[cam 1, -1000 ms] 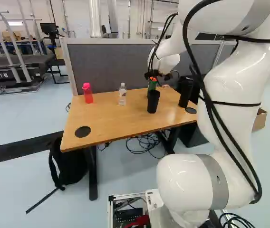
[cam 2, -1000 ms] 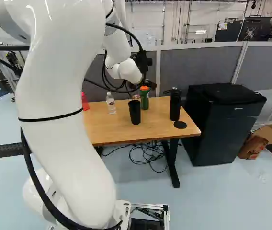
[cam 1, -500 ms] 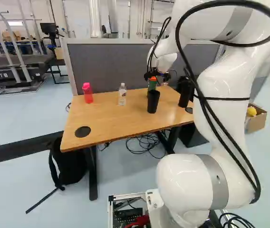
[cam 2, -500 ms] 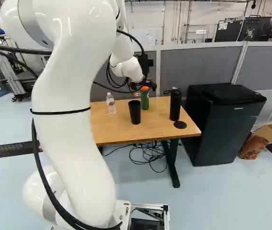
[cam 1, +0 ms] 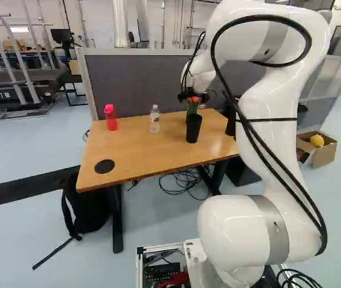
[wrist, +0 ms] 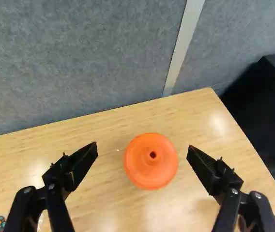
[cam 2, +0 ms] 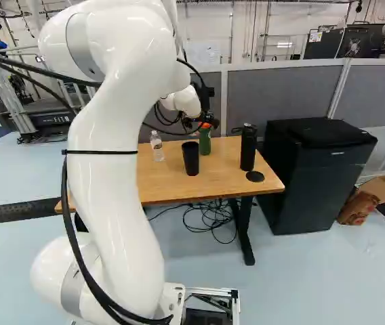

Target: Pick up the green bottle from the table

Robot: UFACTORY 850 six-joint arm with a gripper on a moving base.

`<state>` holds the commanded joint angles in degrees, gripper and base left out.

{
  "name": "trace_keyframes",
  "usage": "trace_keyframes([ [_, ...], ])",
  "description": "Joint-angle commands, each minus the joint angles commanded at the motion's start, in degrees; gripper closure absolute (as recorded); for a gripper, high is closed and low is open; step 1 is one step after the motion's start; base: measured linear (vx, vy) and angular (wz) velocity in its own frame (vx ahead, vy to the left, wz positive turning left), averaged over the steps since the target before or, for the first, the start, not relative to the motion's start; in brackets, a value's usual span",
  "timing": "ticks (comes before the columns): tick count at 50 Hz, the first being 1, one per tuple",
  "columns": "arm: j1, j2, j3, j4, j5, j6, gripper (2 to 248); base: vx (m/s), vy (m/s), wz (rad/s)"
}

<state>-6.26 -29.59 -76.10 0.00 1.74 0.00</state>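
Arm (cam 1: 272, 144) arched high, reaching over the table (cam 1: 128, 150); claw (cam 1: 194, 98) spread above the green bottle (cam 2: 205, 143).

White lettering (cam 1: 3, 95) on treadmill (cam 1: 23, 79), label (cam 1: 154, 119) on clear bottle (cam 1: 155, 110)

White arm (cam 2: 114, 142) rises at left, hiding part of the wooden table (cam 2: 223, 189). Gripper (cam 2: 203, 124) just at the top of the green bottle (cam 2: 205, 143) — contact unclear. Black cup (cam 2: 190, 160) upright, nearer the base; clear bottle (cam 2: 157, 147) to its left, black flask (cam 2: 248, 150) right of the green bottle. Beyond the table's right end — black cabinet (cam 2: 314, 183), then cardboard box (cam 2: 381, 191). Grey partition (cam 2: 280, 95) behind. Loose cables (cam 2: 209, 220) on floor beneath.
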Motion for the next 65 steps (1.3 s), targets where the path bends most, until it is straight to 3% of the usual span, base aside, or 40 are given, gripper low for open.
trace_keyframes([
  [22, 0.2, -2.1, -0.8, 0.0, 0.0, 0.0, 3, 0.000, 0.000, 0.000],
  [23, 0.2, -2.1, -0.8, 0.0, 0.0, 0.0, 17, 0.000, 0.000, 0.000],
  [27, 0.2, -2.1, -0.8, 0.0, 0.0, 0.0, 17, 0.000, 0.000, 0.000],
  [28, 0.2, -2.1, -0.8, 0.0, 0.0, 0.0, 54, 0.000, 0.000, 0.000],
  [33, 0.2, -2.1, -0.8, 0.0, 0.0, 0.0, 54, 0.000, 0.000, 0.000],
  [34, 0.2, -2.1, -0.8, 0.0, 0.0, 0.0, 93, 0.000, 0.000, 0.000],
  [38, 0.2, -2.1, -0.8, 0.0, 0.0, 0.0, 93, 0.000, 0.000, 0.000],
  [39, 0.2, -2.1, -0.8, 0.0, 0.0, 0.0, 126, 0.000, 0.000, 0.000],
  [65, 0.2, -0.9, -0.6, 0.0, 0.0, 0.0, 127, 0.000, 0.000, 0.000],
])
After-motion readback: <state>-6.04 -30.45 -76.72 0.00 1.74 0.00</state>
